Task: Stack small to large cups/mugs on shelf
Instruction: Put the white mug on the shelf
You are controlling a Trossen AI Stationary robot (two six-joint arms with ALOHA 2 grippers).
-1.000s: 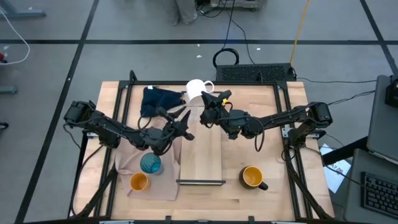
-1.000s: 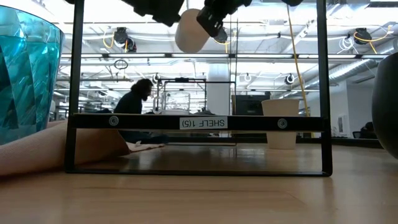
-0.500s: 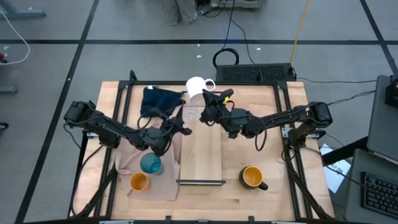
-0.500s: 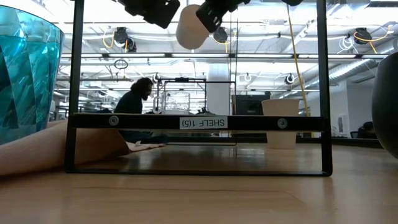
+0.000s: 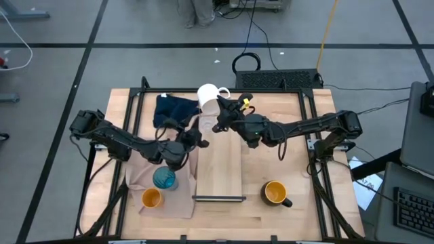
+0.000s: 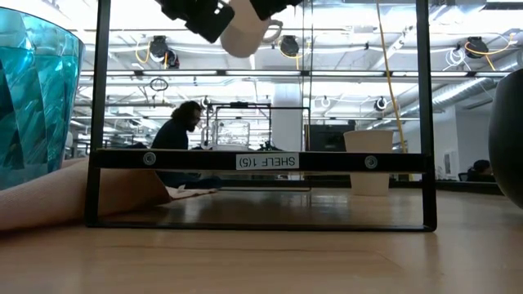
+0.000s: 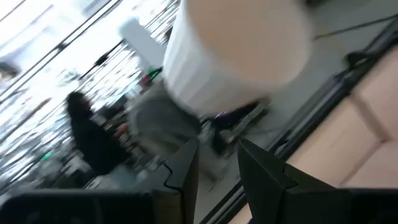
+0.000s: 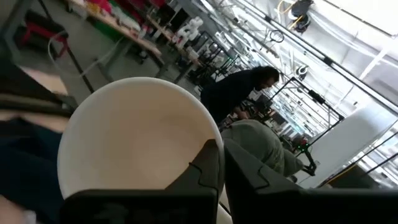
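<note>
My right gripper (image 5: 218, 110) is shut on the white mug (image 5: 207, 96), held high over the far end of the light-wood shelf (image 5: 220, 169). In the low view the mug (image 6: 245, 28) hangs at the top, handle to the right. My left gripper (image 5: 197, 134) hovers just left of and below the mug, fingers a little apart (image 7: 217, 165) with nothing between them. A beige-grey cup (image 6: 368, 163) stands at the far end. The teal tumbler (image 5: 164, 178) and small orange cup (image 5: 151, 198) stand on the beige cloth. The dark-handled orange mug (image 5: 274, 193) stands right of the shelf. My right gripper holds the white mug by its rim (image 8: 198, 155), one finger inside the mug and one outside. The fingers come slanting from the table's right. The mug is lifted clear of the shelf and tilted, its mouth toward the gripper.
A dark blue cloth (image 5: 173, 108) lies at the far left of the table. The beige cloth (image 5: 173, 203) lies left of the shelf. The shelf's black end frame (image 6: 261, 161) stands near the front edge. A person sits in the room beyond the table.
My right gripper has carried the white mug a little toward the table's left edge and up, and has turned it, so its handle now shows in the low view. My left gripper has drawn back slightly toward the table's left.
</note>
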